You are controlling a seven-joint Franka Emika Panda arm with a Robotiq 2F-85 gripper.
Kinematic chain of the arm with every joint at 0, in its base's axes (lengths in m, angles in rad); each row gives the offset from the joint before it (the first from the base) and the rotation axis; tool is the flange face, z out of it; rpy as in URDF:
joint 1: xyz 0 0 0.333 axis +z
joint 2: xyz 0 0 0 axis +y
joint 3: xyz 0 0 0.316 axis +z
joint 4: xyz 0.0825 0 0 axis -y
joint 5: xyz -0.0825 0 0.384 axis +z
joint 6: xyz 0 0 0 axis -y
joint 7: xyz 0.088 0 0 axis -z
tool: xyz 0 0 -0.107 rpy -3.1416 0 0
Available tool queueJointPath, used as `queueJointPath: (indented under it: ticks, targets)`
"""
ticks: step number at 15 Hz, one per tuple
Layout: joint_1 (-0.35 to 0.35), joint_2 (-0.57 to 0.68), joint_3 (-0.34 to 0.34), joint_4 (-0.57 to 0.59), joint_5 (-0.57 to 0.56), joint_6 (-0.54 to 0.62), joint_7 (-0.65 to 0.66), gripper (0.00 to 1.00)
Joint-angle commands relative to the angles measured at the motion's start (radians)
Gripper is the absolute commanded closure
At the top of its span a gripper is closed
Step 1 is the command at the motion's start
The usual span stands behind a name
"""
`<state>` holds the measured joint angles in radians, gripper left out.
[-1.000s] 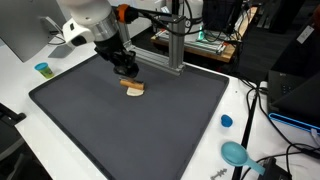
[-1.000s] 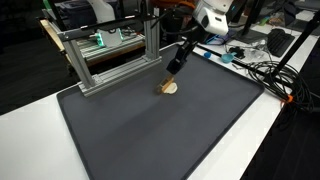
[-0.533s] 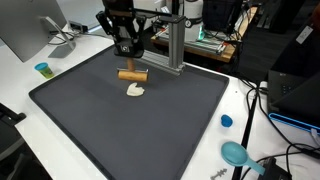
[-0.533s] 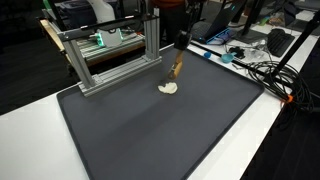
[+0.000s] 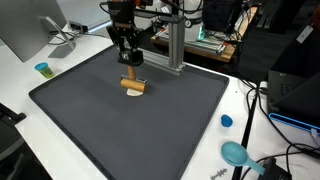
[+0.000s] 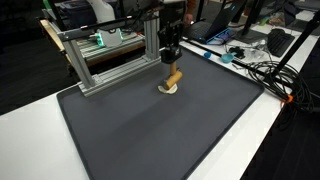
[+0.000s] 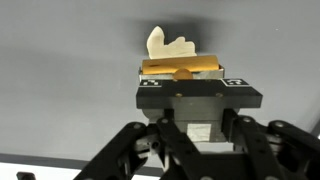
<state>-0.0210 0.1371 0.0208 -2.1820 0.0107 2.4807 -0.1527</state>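
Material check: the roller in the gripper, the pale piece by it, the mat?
Roller: likely wood; tan, streaked lengthwise, slight sheen. Pale piece: cream, matte; material unclear. Mat: dark grey, non-glossy; looks like rubber or foam.

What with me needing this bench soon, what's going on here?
The robot arm's gripper is shut on the upright handle of a small brown wooden roller, holding it level. It hangs low over the dark mat, right by a small pale piece that lies on the mat. Whether the roller touches that piece cannot be told.
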Motion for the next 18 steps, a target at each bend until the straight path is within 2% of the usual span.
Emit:
queueJointPath:
  ticks: [1, 2, 3, 11, 18]
  targets:
    - [-0.002, -0.001, -0.012, -0.024, 0.000, 0.025, 0.017, 0.54]
    - [-0.006, -0.001, -0.019, -0.042, 0.000, 0.041, 0.027, 0.54]
    - [-0.007, -0.002, -0.022, -0.050, 0.000, 0.047, 0.033, 0.79]
    - [-0.011, 0.105, 0.008, 0.049, 0.043, 0.091, -0.071, 0.79]
    - [-0.029, 0.232, 0.034, 0.186, 0.085, 0.053, -0.112, 0.79]
